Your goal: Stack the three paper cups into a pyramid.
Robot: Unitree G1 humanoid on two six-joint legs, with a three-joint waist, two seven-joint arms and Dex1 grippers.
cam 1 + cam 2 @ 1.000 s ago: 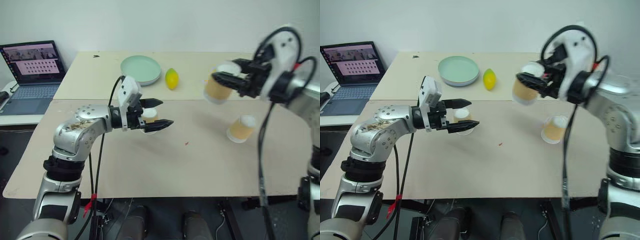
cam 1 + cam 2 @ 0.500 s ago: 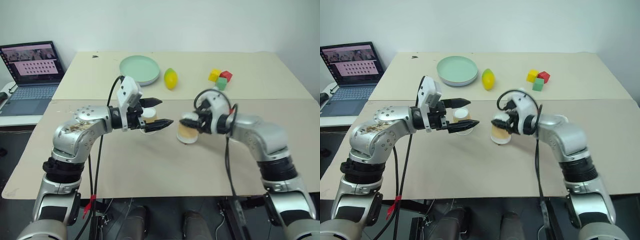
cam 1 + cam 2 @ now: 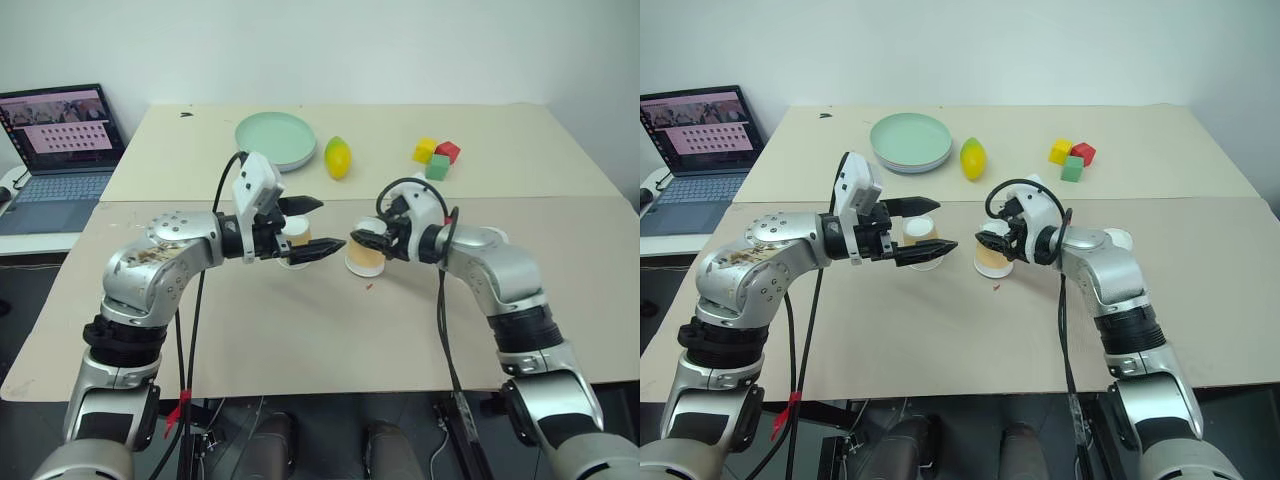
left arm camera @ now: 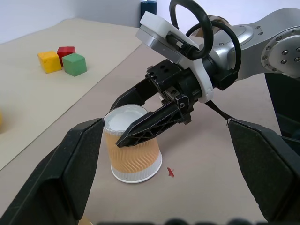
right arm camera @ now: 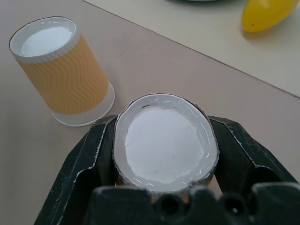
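Cups not yet pyramided: one [image 3: 297,236] upside down on the table [image 3: 300,330] left of centre, below the spread fingers of the left gripper [image 3: 316,224], untouched; a second [image 3: 366,254] just right of it, upside down, clamped in the right gripper [image 3: 368,239], apparently being set down as the base's other half. Third cup [image 3: 1118,239] far right behind the right arm, left to go on top.
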